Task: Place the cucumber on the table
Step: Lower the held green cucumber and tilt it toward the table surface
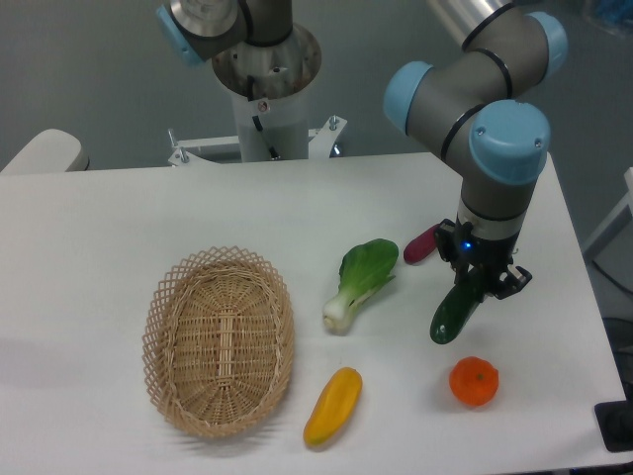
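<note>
The cucumber (454,314) is a small dark green glossy cylinder, tilted with its lower end towards the white table (119,228). My gripper (479,286) is shut on the cucumber's upper end and holds it at the right side of the table. The lower end is clear of the tabletop.
A purple vegetable (423,243) lies just behind my gripper. A bok choy (358,284) lies left of the cucumber. An orange fruit (474,382) sits in front of it. A yellow vegetable (333,407) lies front centre. An oval wicker basket (219,339) stands at the left.
</note>
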Robot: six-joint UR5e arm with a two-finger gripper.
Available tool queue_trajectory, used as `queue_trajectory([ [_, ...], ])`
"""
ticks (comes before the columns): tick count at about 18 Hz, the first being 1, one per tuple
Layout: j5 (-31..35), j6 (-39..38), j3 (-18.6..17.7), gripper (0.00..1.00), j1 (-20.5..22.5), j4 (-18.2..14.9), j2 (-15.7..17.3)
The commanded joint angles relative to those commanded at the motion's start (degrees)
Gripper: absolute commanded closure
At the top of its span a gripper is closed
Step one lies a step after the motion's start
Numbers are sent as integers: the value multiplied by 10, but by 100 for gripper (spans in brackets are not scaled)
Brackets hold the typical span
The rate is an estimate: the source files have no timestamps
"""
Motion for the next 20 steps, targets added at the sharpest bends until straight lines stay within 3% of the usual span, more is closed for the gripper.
queue_trajectory([
  [7,0,17,-4,74,7,2,0],
  [12,0,69,-17,74,25,4,0],
  [20,0,239,-42,74,80,25,-33],
])
